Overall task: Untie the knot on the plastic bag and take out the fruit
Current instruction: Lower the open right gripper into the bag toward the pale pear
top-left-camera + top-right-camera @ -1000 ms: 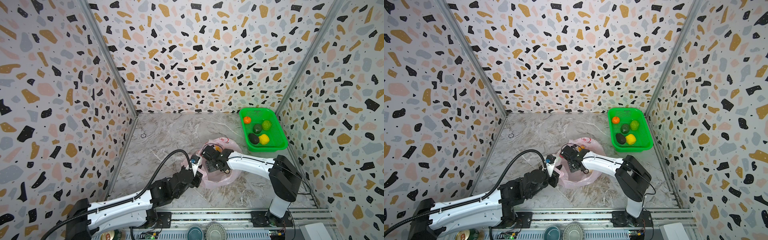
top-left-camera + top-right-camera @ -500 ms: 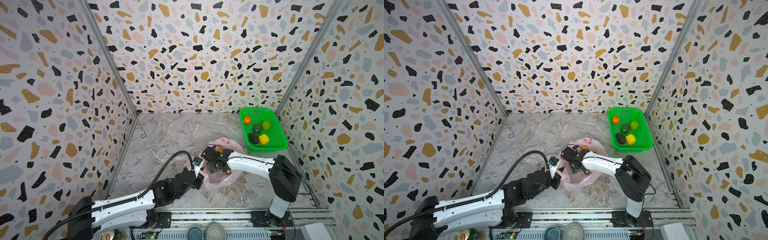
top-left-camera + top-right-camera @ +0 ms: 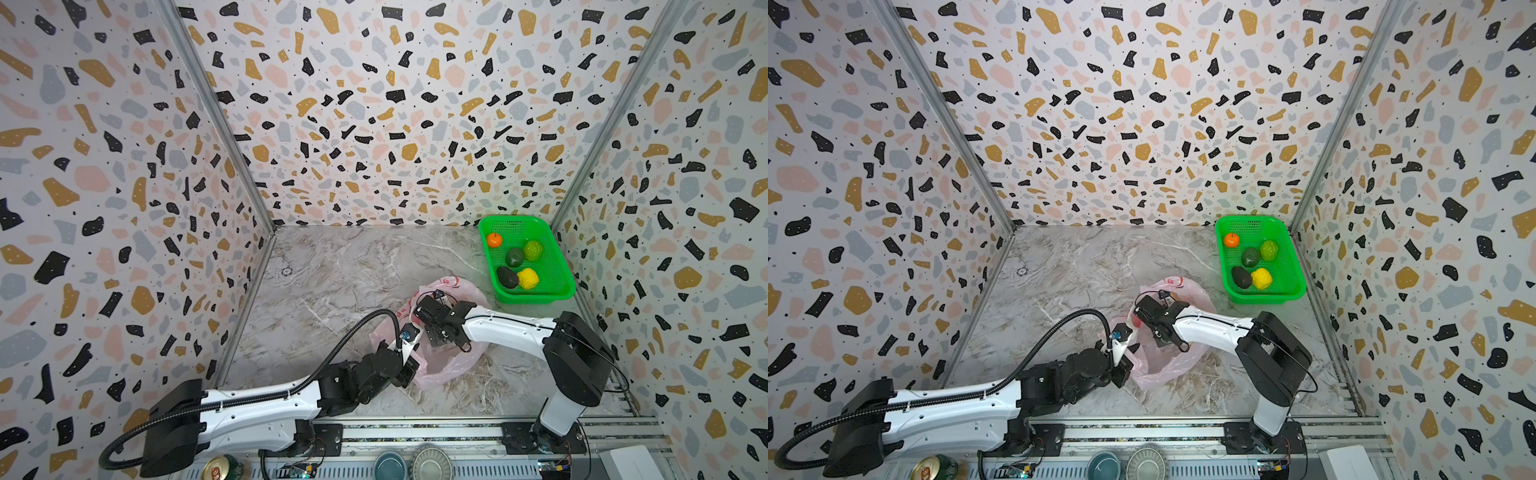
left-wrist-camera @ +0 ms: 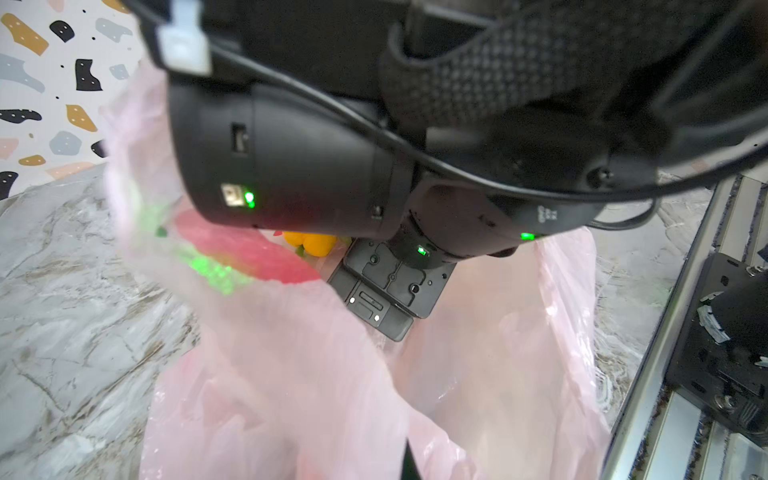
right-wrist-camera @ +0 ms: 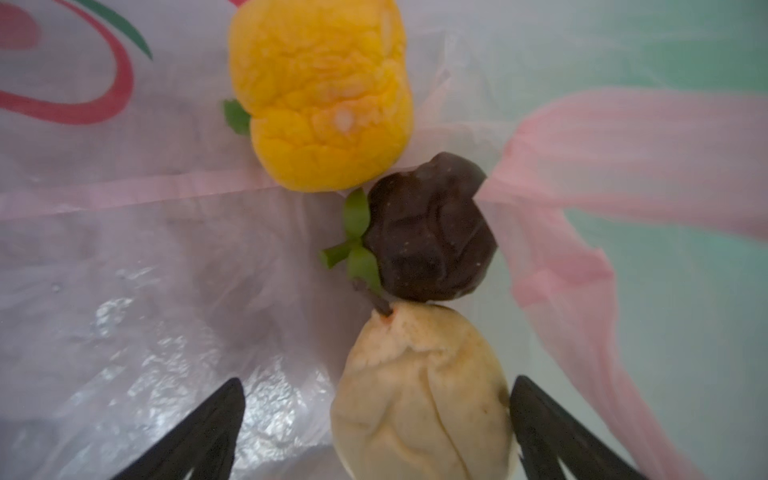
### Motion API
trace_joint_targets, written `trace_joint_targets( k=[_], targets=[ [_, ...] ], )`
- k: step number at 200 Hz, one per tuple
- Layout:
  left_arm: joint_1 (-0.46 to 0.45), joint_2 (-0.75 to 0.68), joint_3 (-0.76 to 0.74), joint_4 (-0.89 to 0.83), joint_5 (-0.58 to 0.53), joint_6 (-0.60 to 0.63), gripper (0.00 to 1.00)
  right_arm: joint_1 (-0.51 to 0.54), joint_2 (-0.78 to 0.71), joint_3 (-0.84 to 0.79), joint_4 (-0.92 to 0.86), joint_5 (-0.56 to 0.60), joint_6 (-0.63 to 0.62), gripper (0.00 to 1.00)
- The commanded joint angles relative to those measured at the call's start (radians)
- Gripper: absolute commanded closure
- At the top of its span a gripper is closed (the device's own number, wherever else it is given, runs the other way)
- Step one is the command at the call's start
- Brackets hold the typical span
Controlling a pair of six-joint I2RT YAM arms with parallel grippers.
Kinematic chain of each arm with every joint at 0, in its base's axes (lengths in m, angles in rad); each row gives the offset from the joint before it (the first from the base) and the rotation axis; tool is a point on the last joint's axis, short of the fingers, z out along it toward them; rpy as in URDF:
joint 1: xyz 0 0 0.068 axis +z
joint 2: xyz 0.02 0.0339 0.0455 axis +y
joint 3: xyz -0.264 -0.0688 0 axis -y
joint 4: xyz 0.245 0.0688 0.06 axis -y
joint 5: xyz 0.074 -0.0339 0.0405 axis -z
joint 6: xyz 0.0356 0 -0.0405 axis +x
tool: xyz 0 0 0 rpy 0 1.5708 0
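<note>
Fruit was found in two places. Three pieces were recorded inside the plastic bag [image 5: 124, 291] in the right wrist view: a yellow fruit [image 5: 320, 91], a blackish fruit [image 5: 432, 228] with green leaves just beside it, and a pale cream fruit [image 5: 419, 395] set against the blackish one's stem. Five further pieces were noted in the green basket [image 3: 557, 286], which was placed at the far right corner of the marble table [image 3: 332, 291]: an orange piece [image 3: 494, 240], a dark green piece [image 3: 515, 257], a yellow-green piece [image 3: 533, 250], a blackish piece [image 3: 507, 277] and a yellow piece [image 3: 528, 278].

In both top views the plastic bag [image 3: 1167, 365] was observed lying on the table near its front edge, between the two arms, near the basket but not touching it. Its mouth was spread open.

The right gripper [image 5: 378, 382] was lowered into the bag's mouth with its jaws spread wide. The pale cream fruit was bracketed between the two fingers [image 5: 552, 428] and was not clamped; contact with either finger could not be confirmed.

The left gripper [image 3: 409, 370] was positioned at the bag's near edge with its jaws closed. In the left wrist view the pink film was seen gathered towards them, and the edge was judged to be pinched.
</note>
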Motion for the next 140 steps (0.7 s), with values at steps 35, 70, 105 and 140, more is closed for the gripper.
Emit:
trace_joint_targets(
  k=[35, 70, 105, 140],
  targets=[
    [-0.008, -0.01, 0.008, 0.037, -0.034, 0.013, 1.0, -0.047, -0.007, -0.044, 0.165, -0.092, -0.037, 0.0],
    [-0.01, -0.015, 0.011, 0.03, -0.041, 0.011, 1.0, -0.078, -0.001, -0.043, 0.189, -0.104, -0.069, 0.08],
    [-0.01, -0.014, 0.011, 0.03, -0.045, 0.012, 1.0, -0.078, 0.0, -0.056, 0.183, -0.119, -0.064, 0.16],
    [-0.012, -0.013, 0.011, 0.031, -0.043, 0.012, 1.0, -0.078, 0.03, -0.069, 0.188, -0.147, -0.066, 0.12]
  ],
)
